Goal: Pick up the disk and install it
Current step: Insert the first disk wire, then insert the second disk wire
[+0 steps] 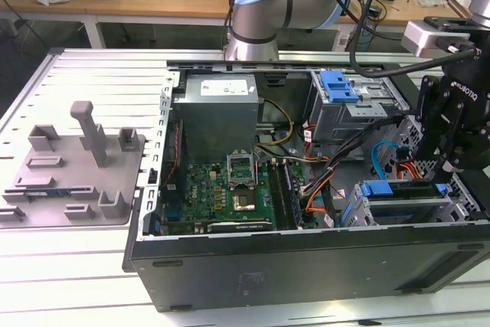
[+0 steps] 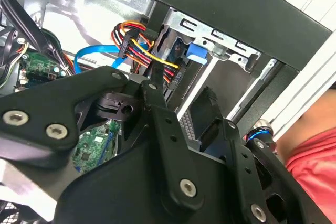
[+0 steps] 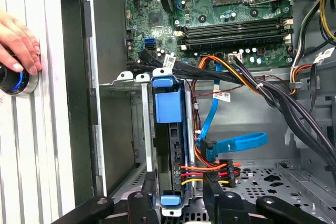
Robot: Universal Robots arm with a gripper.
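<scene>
**Disk seated on edge in the drive cage, gripper just above it**

The disk [image 3: 169,145] stands on edge in the metal drive cage [image 3: 131,129] at the front corner of the open computer case [image 1: 306,266]. Its blue carrier bracket shows along the upper edge in the first wrist view, and in the exterior view the same blue edge [image 1: 398,189] runs along the cage top at that view's right. A bundle of red, orange and yellow power wires [image 3: 202,172] and a flat blue data cable [image 3: 236,142] lie just beside its connector end.

The gripper [image 3: 178,198] hangs directly over the near end of the disk. Its two black fingers [image 3: 143,203] stand spread apart, one to each side of the blue bracket, with nothing clasped between them.

The green motherboard [image 1: 222,189] lies on the case floor, and a grey power supply box [image 1: 222,105] sits beyond it. Outside the case wall, a person's hand [image 3: 18,43] rests on a round button on the ribbed table [image 3: 42,145].
</scene>
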